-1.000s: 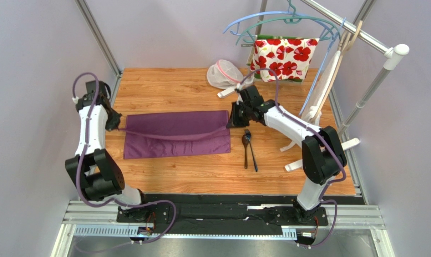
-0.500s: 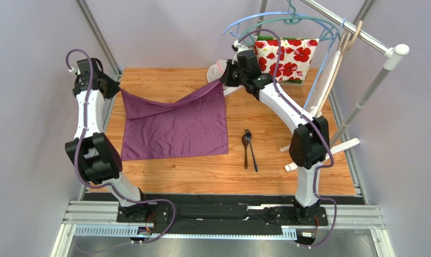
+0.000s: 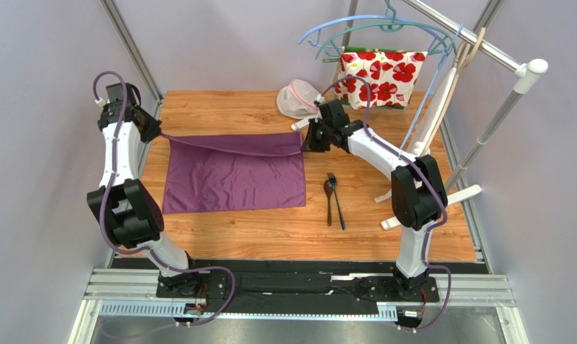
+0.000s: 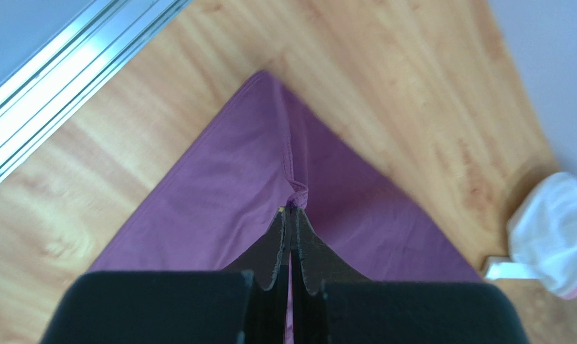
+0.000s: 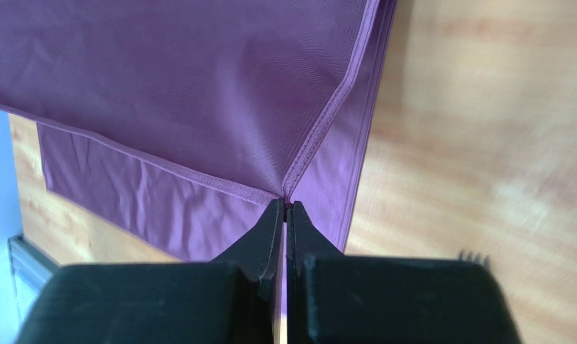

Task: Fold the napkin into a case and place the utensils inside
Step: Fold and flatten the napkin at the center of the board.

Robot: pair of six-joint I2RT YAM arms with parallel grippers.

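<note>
With the left gripper (image 4: pixel 291 211), pinching the far left corner of the napkin (image 3: pixel 234 179), squeezing tight on a small pucker of plum cloth. With the right gripper (image 5: pixel 284 204), clamping the far right corner the same way, closing right where two hemmed edges are meeting. Holding that far edge a little above the table (image 3: pixel 234 244) and stretching it almost straight between the two arms, sagging only slightly toward the middle.

Spreading wood-grain boards under everything, from the arm bases out to the pale back wall. Standing along the right side of those boards as a white rack (image 3: pixel 499 115), carrying blue and teal hangers (image 3: pixel 370 29) at the far end.

Lying as a wide purple rectangle on the left half of the wood, resting flat along the near edge and both near corners, rising only along the far strip toward the two pinched corners. Showing, from the right wrist, a lifted upper layer hanging over a flatter layer below.

Hanging at the far right as a white cloth with red flowers (image 3: pixel 381 72), well apart from the napkin. Sitting just left of that as a white mesh pouch (image 3: pixel 298 99) with pink trim, near the right gripper but not touching it.

Lying just right of the napkin's right edge as the utensils (image 3: pixel 332 204), a spoon (image 3: pixel 329 190) and a fork (image 3: pixel 339 215), handles pointing toward the arm bases and crossing near their heads, clear of the cloth.
</note>
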